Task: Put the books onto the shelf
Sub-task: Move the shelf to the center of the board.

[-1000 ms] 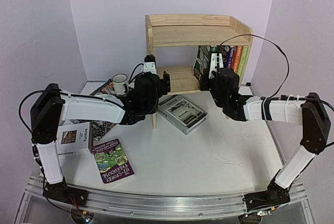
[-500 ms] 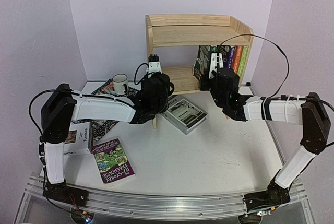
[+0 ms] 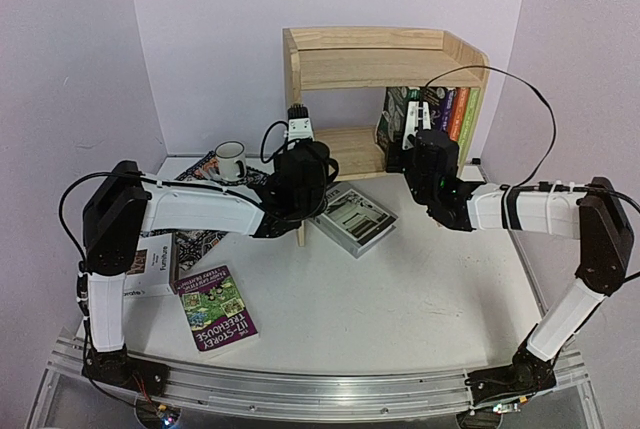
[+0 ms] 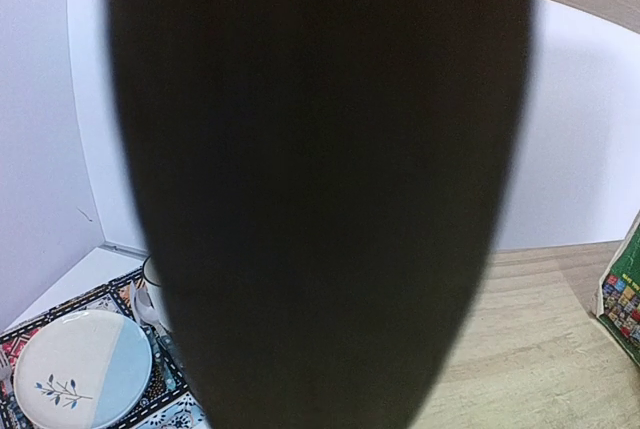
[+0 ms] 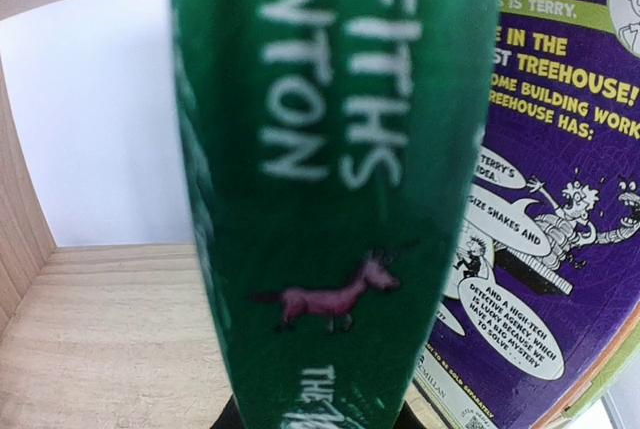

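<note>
Pale lilac walls close around a white bench (image 3: pixel 420 299), and the pine shelf (image 3: pixel 365 69) stands at its back, against the wall.

On the lower tier of the shelf, at its right end, a row of paperbacks (image 3: pixel 452 114) stands upright. The right hand (image 3: pixel 415 121) is inside this tier, at the left end of the row. It is clenched on a green book (image 5: pixel 330 199), whose spine fills the middle of the right wrist view. This book is upright and just beside a purple paperback (image 5: pixel 560 199) that shows its back cover.

The left hand (image 3: pixel 297 121) is at the front edge of the shelf's left side panel. In its wrist view a dark shape (image 4: pixel 320 169) covers the middle, so I cannot tell if this hand is clenched on something or released.

Three books are not yet on the shelf. A grey-white book (image 3: pixel 350 217) lies flat on the bench just in front of the shelf. A purple Treehouse book (image 3: pixel 218 309) lies further forward and to the left. A thick white book (image 3: pixel 140 271) is beyond it, well left of the shelf. A mug (image 3: pixel 230 159) stands on a patterned placemat (image 3: pixel 195 244) left of the shelf, with a plate (image 4: pixel 85 369) near it.

I judge the task is a little more than half done: the green book is close to its place, and three books are left.
</note>
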You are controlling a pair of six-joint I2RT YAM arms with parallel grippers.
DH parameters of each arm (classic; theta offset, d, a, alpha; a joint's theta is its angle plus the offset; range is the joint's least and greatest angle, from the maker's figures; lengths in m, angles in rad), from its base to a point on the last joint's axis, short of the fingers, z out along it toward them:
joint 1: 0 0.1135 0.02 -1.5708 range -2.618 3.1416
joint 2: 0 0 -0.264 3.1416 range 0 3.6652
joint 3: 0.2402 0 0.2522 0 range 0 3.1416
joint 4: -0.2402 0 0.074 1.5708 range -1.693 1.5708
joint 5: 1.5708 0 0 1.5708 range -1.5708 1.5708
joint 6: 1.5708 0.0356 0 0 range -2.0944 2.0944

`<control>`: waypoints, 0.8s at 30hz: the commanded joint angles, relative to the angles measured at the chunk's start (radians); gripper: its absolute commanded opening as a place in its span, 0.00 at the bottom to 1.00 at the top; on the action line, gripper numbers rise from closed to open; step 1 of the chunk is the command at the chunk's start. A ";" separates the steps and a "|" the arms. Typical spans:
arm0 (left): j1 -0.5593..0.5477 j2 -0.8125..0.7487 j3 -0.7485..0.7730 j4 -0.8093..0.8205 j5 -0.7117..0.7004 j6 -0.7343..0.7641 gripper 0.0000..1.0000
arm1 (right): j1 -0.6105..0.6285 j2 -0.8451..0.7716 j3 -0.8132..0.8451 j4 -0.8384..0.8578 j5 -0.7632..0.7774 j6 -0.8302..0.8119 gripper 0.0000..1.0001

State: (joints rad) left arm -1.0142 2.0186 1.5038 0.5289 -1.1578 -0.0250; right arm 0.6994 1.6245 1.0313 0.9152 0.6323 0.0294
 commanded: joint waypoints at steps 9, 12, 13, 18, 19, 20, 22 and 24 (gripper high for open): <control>0.044 -0.041 0.015 0.035 0.075 0.035 0.00 | 0.040 -0.070 0.050 0.004 0.059 0.078 0.00; 0.058 -0.081 -0.031 0.034 0.130 0.020 0.00 | 0.063 -0.070 0.057 -0.010 0.085 0.082 0.00; 0.058 -0.088 -0.040 0.034 0.125 0.009 0.00 | 0.072 -0.068 0.059 -0.013 0.094 0.081 0.00; 0.066 -0.114 -0.067 0.034 0.106 0.008 0.00 | 0.123 -0.068 0.046 0.010 0.135 0.073 0.00; 0.068 -0.117 -0.071 0.035 0.107 0.009 0.00 | 0.133 -0.070 0.043 0.011 0.142 0.072 0.00; 0.069 -0.119 -0.074 0.034 0.106 0.010 0.00 | 0.145 -0.073 0.040 0.013 0.151 0.069 0.00; 0.073 -0.123 -0.080 0.034 0.105 0.011 0.00 | 0.164 -0.082 0.034 0.013 0.160 0.065 0.00; 0.077 -0.130 -0.089 0.034 0.105 0.011 0.00 | 0.181 -0.093 0.026 0.010 0.170 0.062 0.00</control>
State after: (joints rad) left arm -0.9782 1.9554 1.4166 0.5438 -1.0526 -0.0307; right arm 0.7903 1.6243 1.0462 0.8800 0.7692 0.0622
